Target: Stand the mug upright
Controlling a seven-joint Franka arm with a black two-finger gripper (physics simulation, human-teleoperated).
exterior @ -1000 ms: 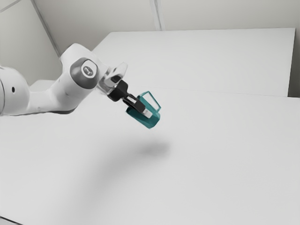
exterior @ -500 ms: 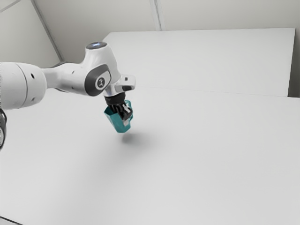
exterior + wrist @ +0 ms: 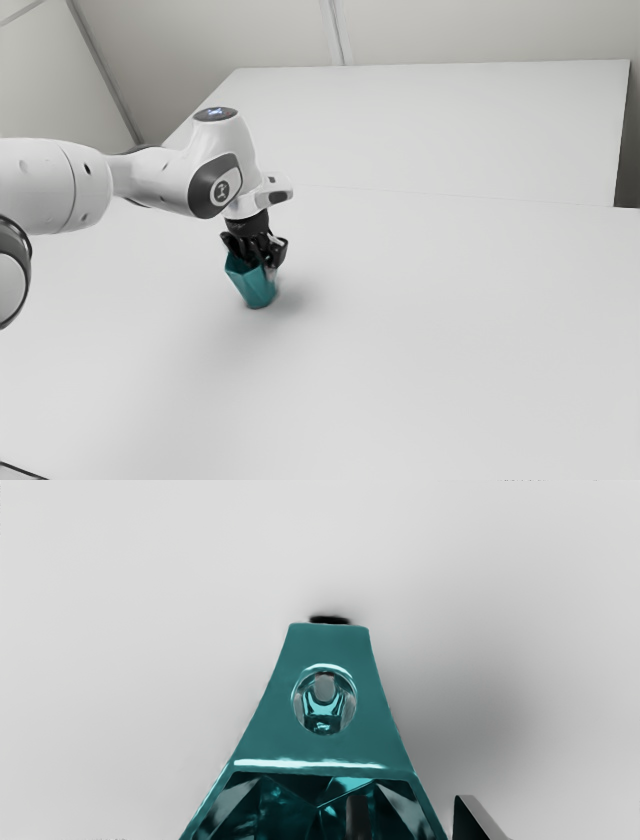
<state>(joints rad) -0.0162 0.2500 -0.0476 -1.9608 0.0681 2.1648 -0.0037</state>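
Teal mug (image 3: 253, 285) is below the claw (image 3: 260, 262), mouth up, foot down, at or v. near the white surface (image 3: 450, 330); small dark patch (image 3: 330, 620) right by its foot suggests contact, tho can't confirm 100%. Ext. view has it leaning a bit to that view's left, but the arm's hand slants the same way, so prob. just camera angle: approx. upright, I'd say. Claw looks released: one finger (image 3: 358, 820) down inside the mouth, the other finger (image 3: 475, 822) outside, w/ the mug's wall btwn them & space to spare on either side, so no pinch that I can see. Step in hand, judging by that: final placement/let-go, i.e. task near its end, mug abt as wanted. Next move calls for a straight, slow lift, fingers kept apart, until the inner one clears the rim (image 3: 310, 764). Main risk: inner finger snags the wall on the way out & tips the mug, esp. if the foot isn't quite flat; any sideways drift = same trouble. Then back off & check it stands OK.
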